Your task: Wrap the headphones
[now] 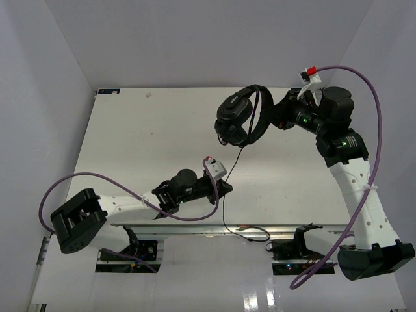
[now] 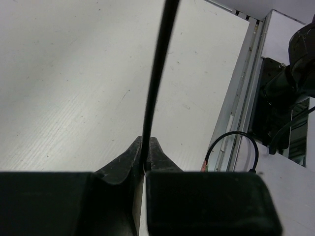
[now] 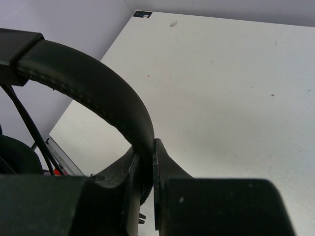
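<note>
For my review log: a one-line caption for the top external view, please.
Right gripper holds the headphones by the headband; left gripper pinches their cable.

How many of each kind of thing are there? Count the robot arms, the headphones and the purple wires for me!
White-and-black robot arms: 2
Black over-ear headphones with arched headband and thin dark cable: 1
Thick purple robot cables: 2
Total: 5
</note>
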`<state>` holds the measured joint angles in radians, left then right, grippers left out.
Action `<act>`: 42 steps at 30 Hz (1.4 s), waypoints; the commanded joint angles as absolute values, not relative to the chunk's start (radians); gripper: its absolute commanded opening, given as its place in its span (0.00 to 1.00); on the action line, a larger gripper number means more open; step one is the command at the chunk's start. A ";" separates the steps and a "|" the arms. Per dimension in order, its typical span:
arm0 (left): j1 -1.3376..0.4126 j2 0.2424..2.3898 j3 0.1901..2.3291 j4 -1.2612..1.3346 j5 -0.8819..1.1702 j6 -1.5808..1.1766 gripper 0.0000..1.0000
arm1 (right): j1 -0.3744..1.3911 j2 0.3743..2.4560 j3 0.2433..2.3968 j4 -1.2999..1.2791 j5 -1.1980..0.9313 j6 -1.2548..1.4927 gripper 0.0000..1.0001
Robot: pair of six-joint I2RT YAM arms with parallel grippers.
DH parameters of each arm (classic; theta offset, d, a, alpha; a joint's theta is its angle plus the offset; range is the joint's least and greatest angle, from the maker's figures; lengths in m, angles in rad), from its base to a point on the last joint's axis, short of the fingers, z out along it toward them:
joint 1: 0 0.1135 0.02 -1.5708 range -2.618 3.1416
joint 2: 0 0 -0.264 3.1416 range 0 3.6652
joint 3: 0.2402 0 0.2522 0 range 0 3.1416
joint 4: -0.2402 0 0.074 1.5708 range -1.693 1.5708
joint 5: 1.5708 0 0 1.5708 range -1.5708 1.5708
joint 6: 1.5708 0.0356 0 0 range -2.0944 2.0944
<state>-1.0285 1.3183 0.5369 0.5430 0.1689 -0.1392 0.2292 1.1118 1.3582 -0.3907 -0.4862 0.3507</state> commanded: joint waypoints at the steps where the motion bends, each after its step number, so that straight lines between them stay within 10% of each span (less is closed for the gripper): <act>1: -1.002 1.348 0.532 0.581 0.243 -0.151 0.20 | 0.213 1.087 1.380 -0.302 -0.527 0.398 0.08; 32: -0.997 1.557 0.344 0.837 0.288 -0.289 0.33 | 0.181 1.093 1.399 -0.311 -0.536 0.400 0.08; 42: -0.989 1.487 0.345 0.785 0.283 -0.278 0.00 | 0.176 1.090 1.400 -0.313 -0.558 0.383 0.08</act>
<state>-0.9994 1.5603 0.3351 0.8002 0.2768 -0.2934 0.1828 1.1118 1.3586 -0.3859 -0.5145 0.3602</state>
